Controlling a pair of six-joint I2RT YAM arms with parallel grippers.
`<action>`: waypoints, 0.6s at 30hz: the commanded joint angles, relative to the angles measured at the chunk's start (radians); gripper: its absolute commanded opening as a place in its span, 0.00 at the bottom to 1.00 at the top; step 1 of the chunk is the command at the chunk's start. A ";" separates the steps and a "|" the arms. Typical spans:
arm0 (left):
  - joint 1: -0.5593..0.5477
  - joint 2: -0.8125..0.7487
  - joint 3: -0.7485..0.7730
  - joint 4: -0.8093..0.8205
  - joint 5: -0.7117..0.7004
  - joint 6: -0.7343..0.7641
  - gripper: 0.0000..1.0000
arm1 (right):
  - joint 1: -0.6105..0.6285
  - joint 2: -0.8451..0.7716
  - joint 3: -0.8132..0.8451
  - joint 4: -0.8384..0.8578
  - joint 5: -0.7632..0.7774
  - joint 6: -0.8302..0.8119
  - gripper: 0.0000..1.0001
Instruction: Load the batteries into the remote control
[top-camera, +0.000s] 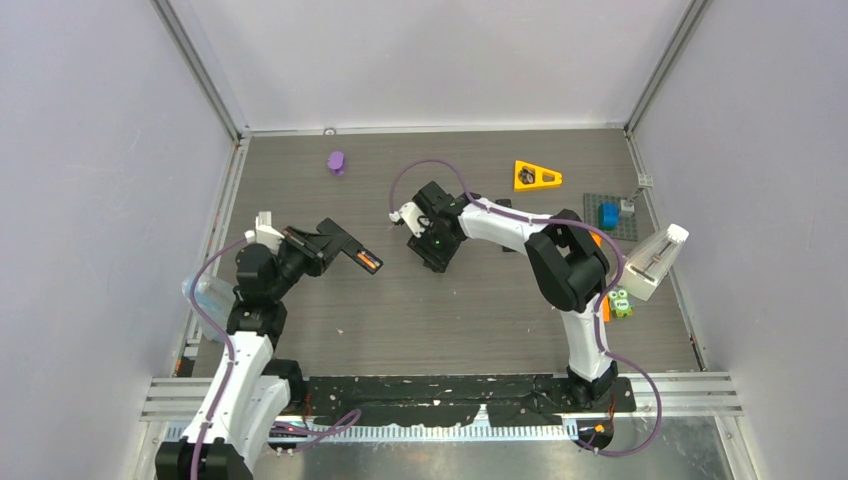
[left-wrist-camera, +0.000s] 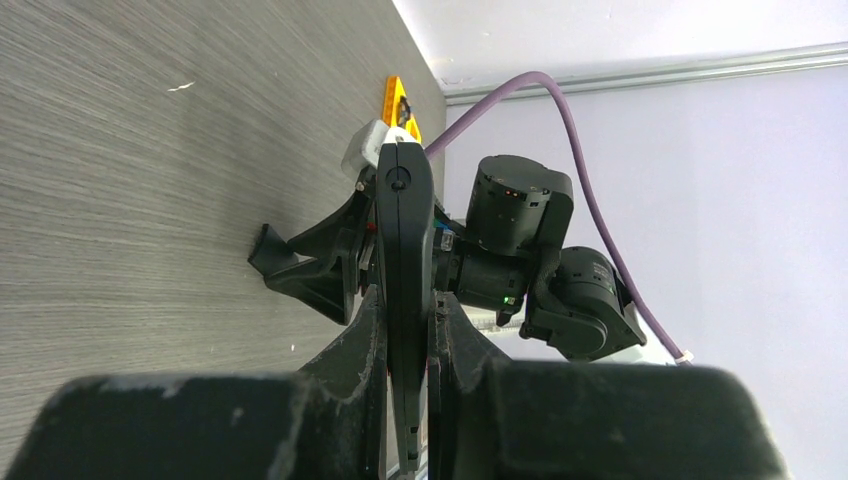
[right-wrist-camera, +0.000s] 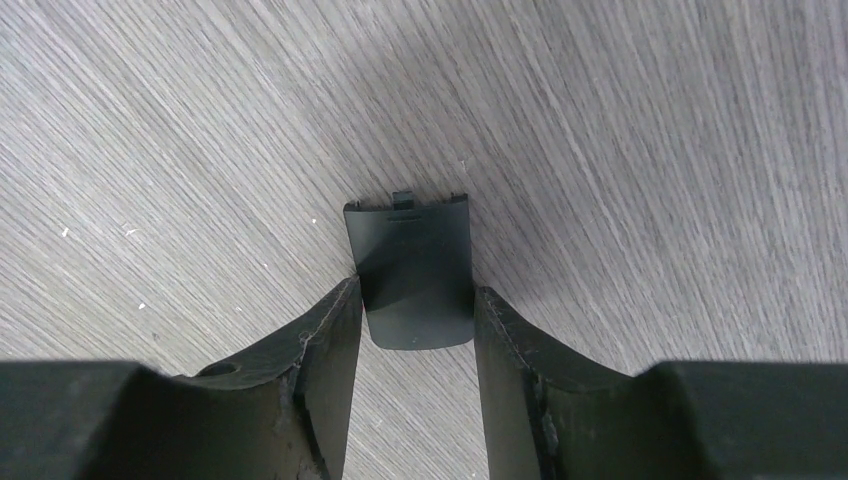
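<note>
Two fingers of the right gripper press the side edges of a black cover lying flat on the table. Left gripper is clamped on the remote, held edge-on toward the right arm; orange batteries show at its far end.

the left gripper is clamped on a black remote, held out toward the middle of the table, with an orange strip showing near its far tip. the right gripper points down at the boards just beside it, and i can't tell how its jaws stand. further back lie a purple lump, an orange wedge and a grey plate carrying a blue block. a green frog toy sits by the right edge.
</note>
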 joint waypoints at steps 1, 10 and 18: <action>0.011 0.015 0.048 0.083 0.044 0.023 0.00 | 0.003 0.039 0.025 -0.057 0.051 0.042 0.35; 0.011 -0.006 0.023 0.156 0.063 0.071 0.00 | -0.015 -0.071 0.025 0.028 -0.010 0.170 0.33; 0.011 -0.054 0.001 0.117 0.039 0.153 0.00 | -0.016 -0.139 0.028 0.014 -0.036 0.268 0.34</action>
